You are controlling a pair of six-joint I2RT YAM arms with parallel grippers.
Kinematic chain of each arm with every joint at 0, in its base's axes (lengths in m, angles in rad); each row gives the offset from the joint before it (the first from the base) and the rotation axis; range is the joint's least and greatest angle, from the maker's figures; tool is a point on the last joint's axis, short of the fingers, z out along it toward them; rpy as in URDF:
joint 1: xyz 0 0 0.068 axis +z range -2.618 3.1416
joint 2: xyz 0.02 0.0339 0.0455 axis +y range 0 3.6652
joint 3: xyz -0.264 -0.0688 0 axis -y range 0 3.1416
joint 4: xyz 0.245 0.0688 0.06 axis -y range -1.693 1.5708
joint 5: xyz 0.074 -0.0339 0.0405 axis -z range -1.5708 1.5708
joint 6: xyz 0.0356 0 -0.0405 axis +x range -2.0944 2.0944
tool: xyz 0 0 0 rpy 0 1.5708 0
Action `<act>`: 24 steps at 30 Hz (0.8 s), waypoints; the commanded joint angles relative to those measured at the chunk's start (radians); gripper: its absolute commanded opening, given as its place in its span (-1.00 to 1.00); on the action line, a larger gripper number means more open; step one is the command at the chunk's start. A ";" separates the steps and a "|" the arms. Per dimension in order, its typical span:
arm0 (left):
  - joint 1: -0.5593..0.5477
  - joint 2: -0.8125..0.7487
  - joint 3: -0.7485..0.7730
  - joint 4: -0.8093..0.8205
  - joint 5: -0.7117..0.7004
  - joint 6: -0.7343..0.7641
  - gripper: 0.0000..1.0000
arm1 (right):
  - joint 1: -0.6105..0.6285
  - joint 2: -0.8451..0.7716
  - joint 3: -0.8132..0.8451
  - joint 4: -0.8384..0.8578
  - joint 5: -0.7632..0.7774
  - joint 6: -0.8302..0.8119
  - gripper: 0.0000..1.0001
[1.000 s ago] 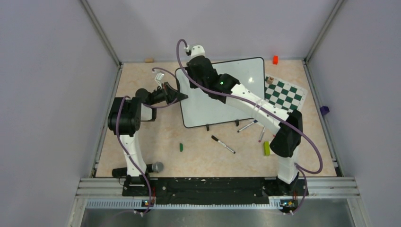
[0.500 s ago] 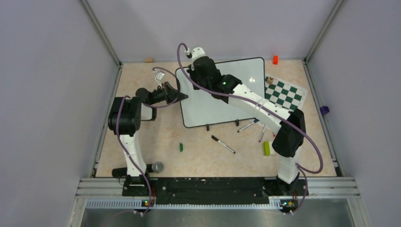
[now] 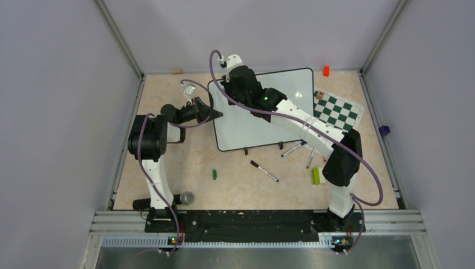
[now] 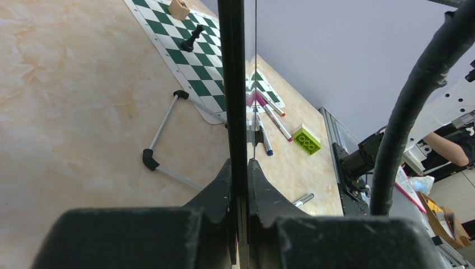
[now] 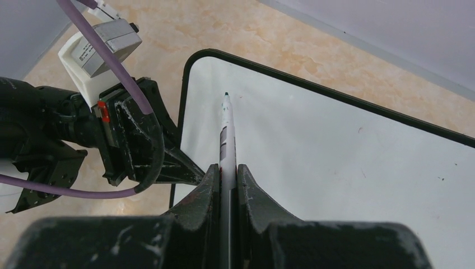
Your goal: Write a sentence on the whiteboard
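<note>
The whiteboard [image 3: 252, 131] stands tilted on its black feet at the middle back of the table. My left gripper [image 3: 216, 115] is shut on its black-framed left edge [image 4: 232, 84], fingers [image 4: 221, 185] pressed on both sides. My right gripper [image 5: 227, 167] is shut on a white marker [image 5: 226, 134]. The marker's green tip points at the board's upper left corner, close to the white face [image 5: 336, 162]. I cannot tell whether the tip touches. The sentence is out of view; the board face that shows is blank. From above, my right gripper [image 3: 228, 84] hangs over that corner.
A green-and-white chess mat [image 3: 336, 111] lies to the right of the board, with a black pawn [image 4: 192, 38] and a wooden cube [image 4: 179, 8] on it. Loose markers [image 3: 264, 171] [image 3: 291, 149], a lime brick [image 3: 315, 176] and a small green piece [image 3: 214, 174] lie in front. A microphone [image 3: 182, 198] rests near the left base.
My right arm has shifted slightly to the right over the board's upper left corner, then held still. The left gripper stays clamped on the edge.
</note>
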 commanded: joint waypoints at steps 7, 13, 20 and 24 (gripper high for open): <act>-0.025 0.029 -0.006 0.076 0.166 0.124 -1.00 | -0.005 0.013 0.080 0.017 0.013 -0.007 -1.00; -0.027 0.027 -0.006 0.075 0.168 0.127 -1.00 | -0.004 0.041 0.107 0.008 0.021 -0.011 -1.00; -0.028 0.029 -0.006 0.075 0.168 0.127 -1.00 | -0.006 0.069 0.129 -0.005 0.029 -0.016 -1.00; -0.028 0.027 -0.006 0.076 0.168 0.128 -1.00 | -0.005 0.082 0.133 -0.006 0.042 -0.018 -1.00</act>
